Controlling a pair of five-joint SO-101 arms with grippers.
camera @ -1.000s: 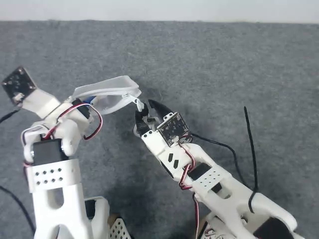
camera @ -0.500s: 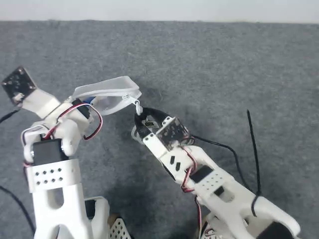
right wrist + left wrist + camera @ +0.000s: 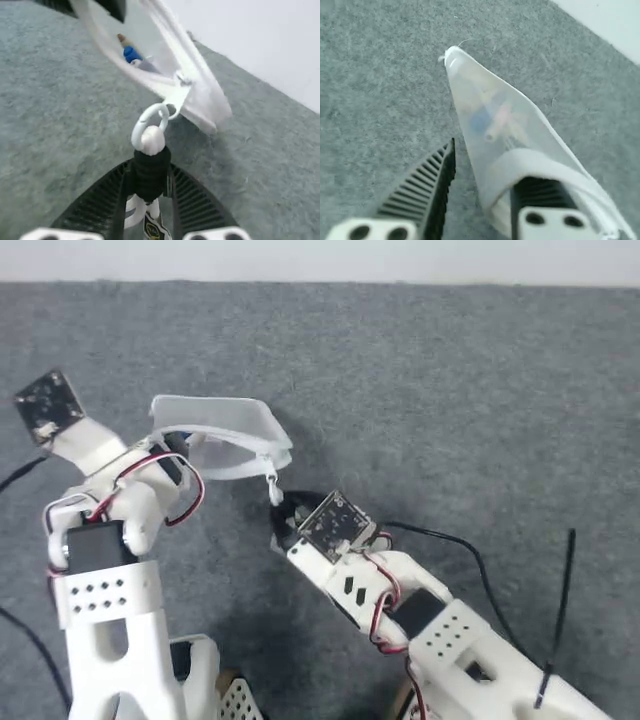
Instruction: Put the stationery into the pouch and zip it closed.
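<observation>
Step in hand: zipping. The stationery point(image 3: 131, 52) is already inside the pouch point(image 3: 215, 435), which sits on the left gripper point(image 3: 487, 175). Its jaws are apart, with the pouch rim hooked over one. The right gripper point(image 3: 149, 172) is clamped on the zipper pull point(image 3: 150, 135). Next move: the right draws the pull along the teeth while the left braces the pouch. Count: one pouch, one pull, two grippers. Through the fabric the stationery looks like two or three pieces, hard to tell.
</observation>
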